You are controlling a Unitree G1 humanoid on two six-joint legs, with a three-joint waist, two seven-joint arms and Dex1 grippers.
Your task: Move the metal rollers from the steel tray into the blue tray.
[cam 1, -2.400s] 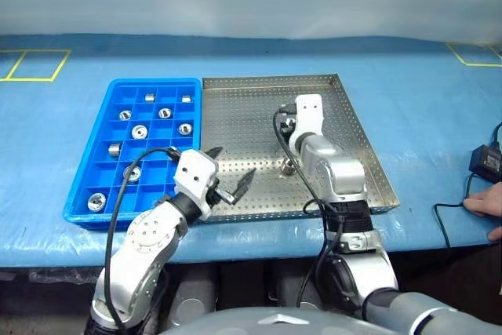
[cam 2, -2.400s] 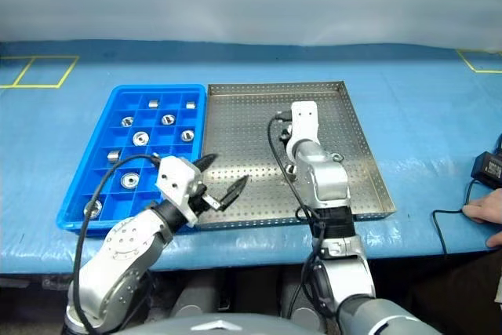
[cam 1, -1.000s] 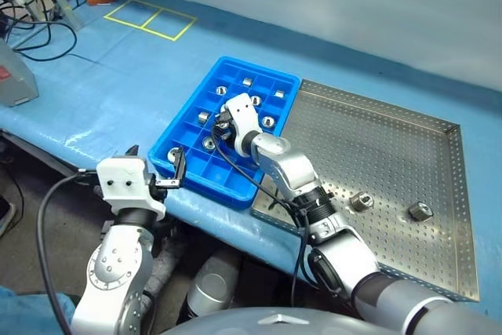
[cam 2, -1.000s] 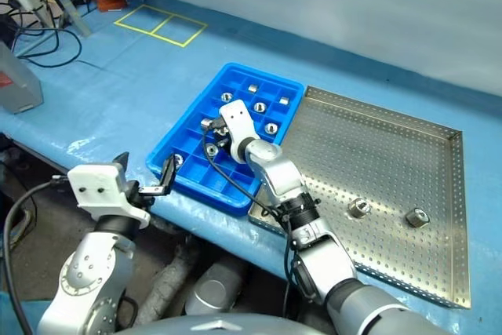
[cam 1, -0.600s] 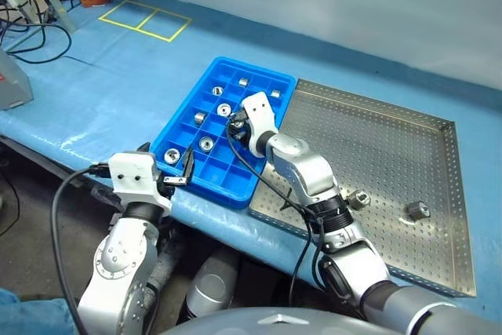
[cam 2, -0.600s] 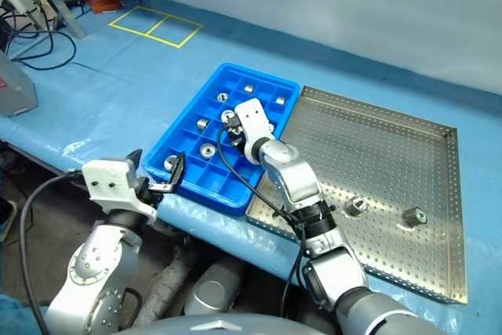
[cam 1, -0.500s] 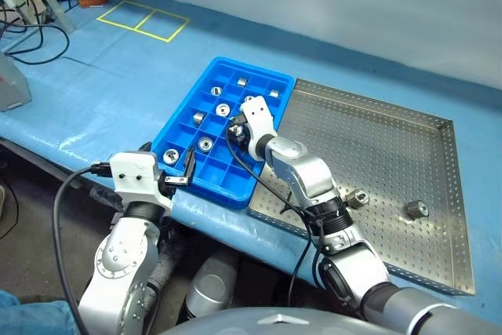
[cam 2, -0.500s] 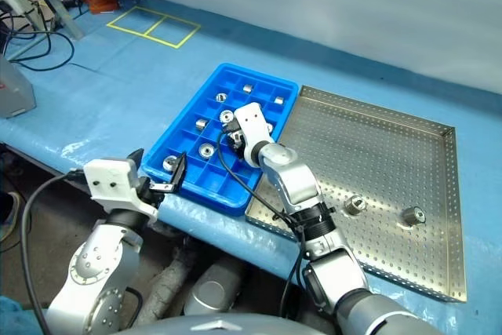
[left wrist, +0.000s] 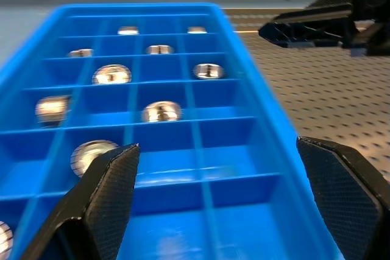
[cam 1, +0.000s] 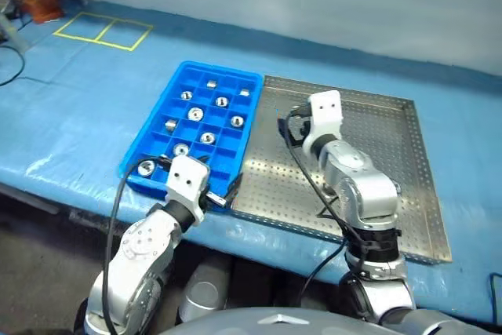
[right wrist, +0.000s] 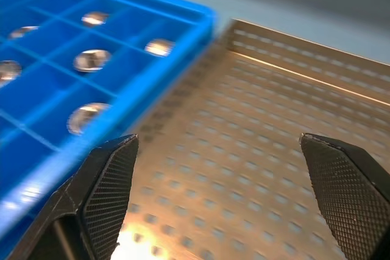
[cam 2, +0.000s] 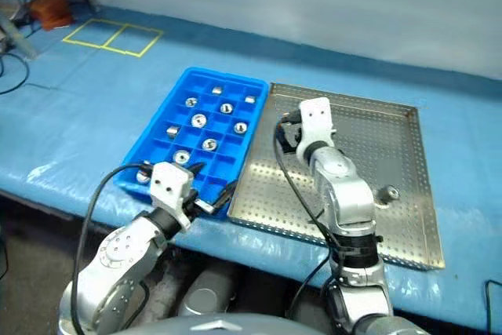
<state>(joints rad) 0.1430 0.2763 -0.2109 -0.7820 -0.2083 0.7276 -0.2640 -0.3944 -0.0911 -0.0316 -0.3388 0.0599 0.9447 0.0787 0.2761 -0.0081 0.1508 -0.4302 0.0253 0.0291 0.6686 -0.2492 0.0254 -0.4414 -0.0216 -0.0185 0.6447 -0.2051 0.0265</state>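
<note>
Right eye view: right gripper (right wrist: 222, 196) fingers wide apart, empty, over steel tray (cam 2: 400, 217); one metal roller (cam 2: 386, 192) lies at its 4 o'clock. Left gripper (left wrist: 222, 202) spread wide too, by blue tray (cam 2: 176, 111) near edge; other rollers sit in its compartments.

Shiny metal rollers (cam 2: 199, 120) sit singly in compartments of the blue tray (cam 2: 169, 164), touching the perforated steel tray (cam 2: 408, 217) where one roller (cam 2: 387, 192) lies near its right rim
</note>
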